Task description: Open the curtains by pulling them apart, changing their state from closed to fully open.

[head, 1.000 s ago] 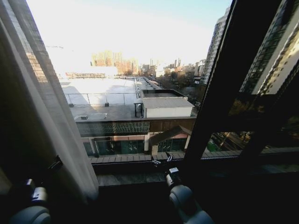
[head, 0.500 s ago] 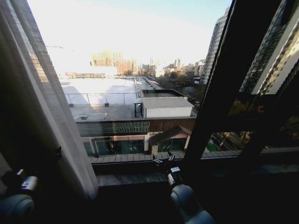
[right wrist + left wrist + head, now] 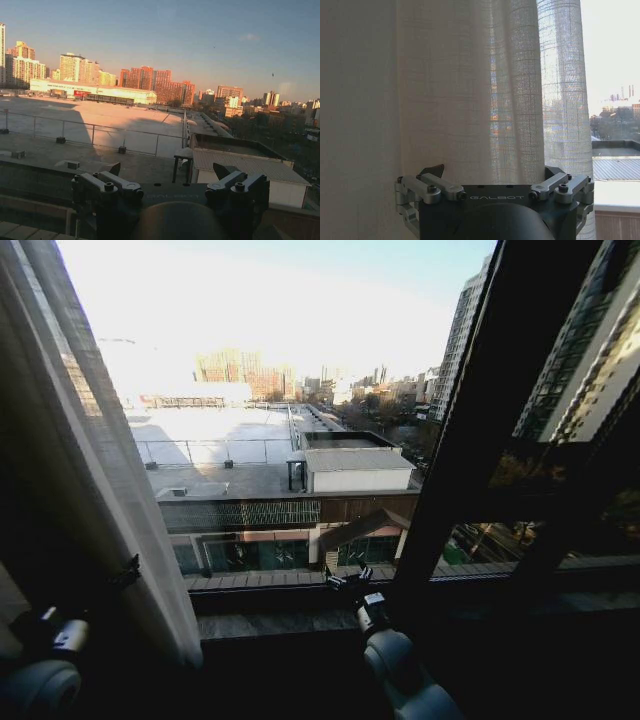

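Now the tall sheer cream pleated curtain (image 3: 90,470) is hanging gathered at the left side of the window, leaving the glass to its right uncovered onto rooftops and distant towers. The left gripper (image 3: 128,573) is sitting at the curtain's lower-middle part; in the left wrist view its jaws (image 3: 492,172) are standing spread wide with a thick bundle of the curtain's (image 3: 470,90) folds lying between them, though whether the fingers are pressing on the fabric cannot be told. The right gripper (image 3: 349,578) is hovering near the dark window sill (image 3: 290,625), just left of the dark vertical window frame bar (image 3: 470,430). Its jaws are standing apart, holding nothing, facing the glass in the right wrist view (image 3: 172,172).
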Controlling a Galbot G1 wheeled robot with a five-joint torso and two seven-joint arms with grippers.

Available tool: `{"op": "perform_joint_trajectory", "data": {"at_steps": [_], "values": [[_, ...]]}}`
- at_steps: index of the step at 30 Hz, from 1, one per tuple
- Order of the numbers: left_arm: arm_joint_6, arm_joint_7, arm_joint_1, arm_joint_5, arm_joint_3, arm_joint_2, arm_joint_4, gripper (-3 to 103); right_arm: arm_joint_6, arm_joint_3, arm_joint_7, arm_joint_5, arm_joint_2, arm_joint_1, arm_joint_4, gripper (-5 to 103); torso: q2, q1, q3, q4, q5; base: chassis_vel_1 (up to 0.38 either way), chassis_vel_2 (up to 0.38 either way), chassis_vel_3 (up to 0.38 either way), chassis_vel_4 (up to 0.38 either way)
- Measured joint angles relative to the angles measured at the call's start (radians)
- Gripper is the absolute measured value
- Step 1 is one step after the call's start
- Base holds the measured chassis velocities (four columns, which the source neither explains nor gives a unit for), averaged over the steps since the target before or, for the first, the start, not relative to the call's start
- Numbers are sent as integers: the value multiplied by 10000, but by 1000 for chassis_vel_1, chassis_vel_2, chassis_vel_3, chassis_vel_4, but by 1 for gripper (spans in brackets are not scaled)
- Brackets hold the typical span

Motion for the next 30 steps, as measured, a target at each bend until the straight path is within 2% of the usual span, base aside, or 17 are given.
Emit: {"op": "perform_joint_trajectory", "data": {"at_steps": [9, 19, 30], "values": [[64, -11, -41, 12, 7, -58, -69, 100, -1, -171, 1, -62, 152, 145, -182, 100, 0, 0, 0, 0, 1, 0, 0, 0, 0], [45, -21, -92, 28, 50, -136, 1, 100, 0, -250, 8, -19, 216, 249, -284, 100, 0, 0, -1, 1, 1, 112, 109, -123, -119], [372, -565, -1042, 55, 706, -1033, -55, 100, 1, -444, 20, -17, 385, 323, -482, 100, -1, 0, 0, -3, 6, 31, 34, -27, -22]]}}
